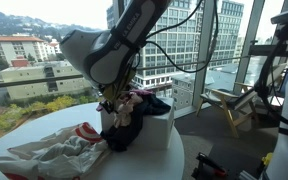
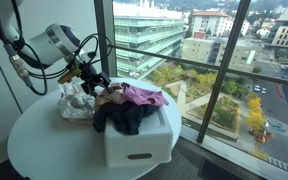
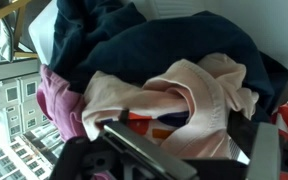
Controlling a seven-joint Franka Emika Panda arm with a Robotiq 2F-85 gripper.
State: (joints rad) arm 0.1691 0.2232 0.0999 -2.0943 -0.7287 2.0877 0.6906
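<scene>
A white laundry basket stands on the round white table, heaped with clothes. It also shows in an exterior view. On top lie a dark navy garment, a magenta one and a pale pink one. My gripper hangs over the basket's edge, just above the heap. Its fingers are spread wide, with the pale pink garment and a patterned cloth lying between them. In both exterior views the gripper sits low against the clothes.
A crumpled white and red plastic bag lies on the table beside the basket; it also shows in an exterior view. Large windows are close behind the table. A wooden chair stands on the floor near the glass.
</scene>
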